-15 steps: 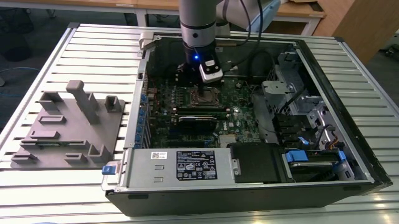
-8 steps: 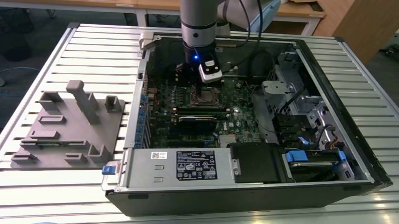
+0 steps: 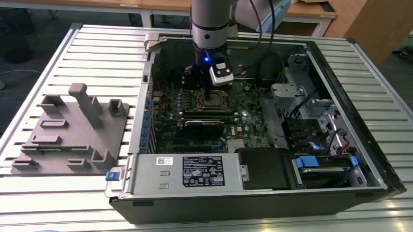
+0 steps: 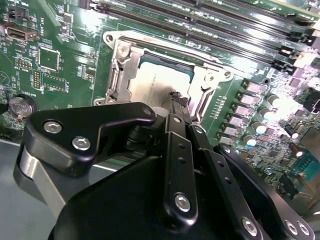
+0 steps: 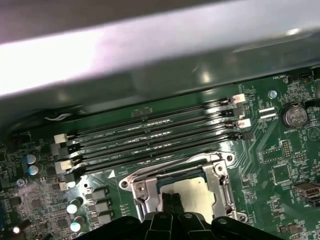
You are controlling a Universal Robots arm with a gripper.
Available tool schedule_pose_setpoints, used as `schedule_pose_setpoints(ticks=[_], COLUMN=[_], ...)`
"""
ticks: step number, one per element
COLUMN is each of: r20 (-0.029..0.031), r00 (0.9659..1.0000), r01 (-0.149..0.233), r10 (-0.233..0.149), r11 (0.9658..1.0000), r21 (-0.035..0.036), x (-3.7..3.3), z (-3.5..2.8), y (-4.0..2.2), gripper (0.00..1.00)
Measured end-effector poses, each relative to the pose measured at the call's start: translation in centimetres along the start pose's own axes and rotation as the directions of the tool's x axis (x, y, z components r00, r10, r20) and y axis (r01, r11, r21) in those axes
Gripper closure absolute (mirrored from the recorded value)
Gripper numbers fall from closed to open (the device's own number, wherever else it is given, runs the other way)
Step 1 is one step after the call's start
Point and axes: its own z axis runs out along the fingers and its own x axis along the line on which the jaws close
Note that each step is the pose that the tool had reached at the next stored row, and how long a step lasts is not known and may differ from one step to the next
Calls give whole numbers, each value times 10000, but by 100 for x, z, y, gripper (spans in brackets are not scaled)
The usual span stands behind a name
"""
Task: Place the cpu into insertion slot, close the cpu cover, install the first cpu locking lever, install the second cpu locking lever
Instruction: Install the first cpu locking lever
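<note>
My gripper (image 4: 174,102) hangs low inside the open computer case (image 3: 361,183), right over the insertion slot (image 3: 212,100) on the green motherboard (image 4: 75,65). In both wrist views my fingers (image 5: 169,205) look pressed together with no gap between them, their tips at the edge of the cpu (image 4: 155,85); I see nothing held between them. The cpu lies flat in the slot, its silver-grey top showing through the square cut-out of the cpu cover (image 4: 120,70), which lies down flat around it.

Room is tight. In the first wrist view, four long black memory slots (image 5: 150,135) run just beside the cover, and beyond them the case wall (image 5: 150,60) rises. A row of small grey blocks and capacitors (image 4: 250,107) stands close on another side of the cover. In the exterior view, a black card (image 3: 205,124) lies across the board near the slot, the power supply box (image 3: 193,171) fills the near end, and drive bays and cables (image 3: 310,116) crowd the exterior view's right. On the desk (image 3: 38,77) outside, on the exterior view's left, a grey fixture (image 3: 71,130) stands well apart.
</note>
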Motion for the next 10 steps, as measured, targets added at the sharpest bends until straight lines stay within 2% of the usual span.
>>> schedule_pose_setpoints(ticks=[3, 6, 10], r20=[-124, -161, -175], r00=[9999, 9998, 9994], r01=[29, 135, 309], r10=[-29, -134, -309], r11=[10000, 9999, 9995], r21=[32, 34, 27], x=[-47, -79, -109], z=[3, 5, 7], y=[11, 19, 26], gripper=[90, 90, 90])
